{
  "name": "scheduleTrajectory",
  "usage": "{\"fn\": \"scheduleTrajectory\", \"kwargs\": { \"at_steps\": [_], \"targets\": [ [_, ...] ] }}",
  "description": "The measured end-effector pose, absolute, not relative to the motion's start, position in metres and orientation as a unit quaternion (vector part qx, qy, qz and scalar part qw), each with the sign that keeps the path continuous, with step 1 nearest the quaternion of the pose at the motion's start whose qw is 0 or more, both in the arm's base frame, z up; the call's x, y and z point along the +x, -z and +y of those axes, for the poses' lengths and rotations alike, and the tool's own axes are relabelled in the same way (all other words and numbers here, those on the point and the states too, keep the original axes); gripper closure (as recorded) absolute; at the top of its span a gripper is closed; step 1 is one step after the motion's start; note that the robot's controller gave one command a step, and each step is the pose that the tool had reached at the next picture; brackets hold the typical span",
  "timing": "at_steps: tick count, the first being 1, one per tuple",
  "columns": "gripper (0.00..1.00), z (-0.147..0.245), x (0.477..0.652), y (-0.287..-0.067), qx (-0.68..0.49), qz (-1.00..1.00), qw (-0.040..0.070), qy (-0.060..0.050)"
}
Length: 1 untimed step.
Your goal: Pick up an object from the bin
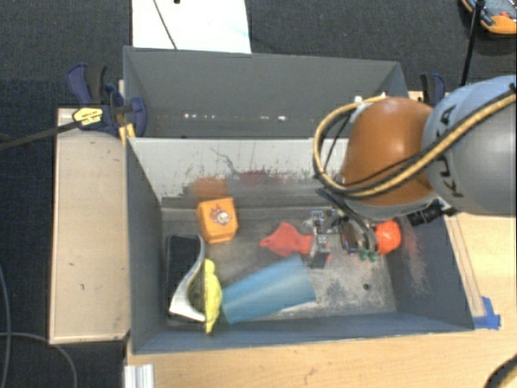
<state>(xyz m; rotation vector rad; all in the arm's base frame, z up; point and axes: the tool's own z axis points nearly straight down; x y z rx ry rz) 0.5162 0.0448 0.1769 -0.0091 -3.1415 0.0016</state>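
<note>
My gripper hangs low over the bin's floor right of the middle, open, with nothing between its fingers. A crumpled red thing lies just left of it, its right tip against the left finger. A small orange ball sits close by the right finger, partly hidden under the arm's cover. A light blue cup lies on its side in front of the gripper and to the left.
An orange block stands near the back left. At the left wall lie a flat black thing, a yellow banana-shaped thing and a white-grey piece. The arm's orange cover and cables hide the back right corner.
</note>
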Motion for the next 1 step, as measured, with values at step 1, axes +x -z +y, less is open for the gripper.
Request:
{"fn": "scheduleTrajectory", "kwargs": {
  "at_steps": [1],
  "targets": [
    [1.0,0.0383,0.5203,-0.2039,-0.004,-1.0,-0.002,0.0]
  ]
}}
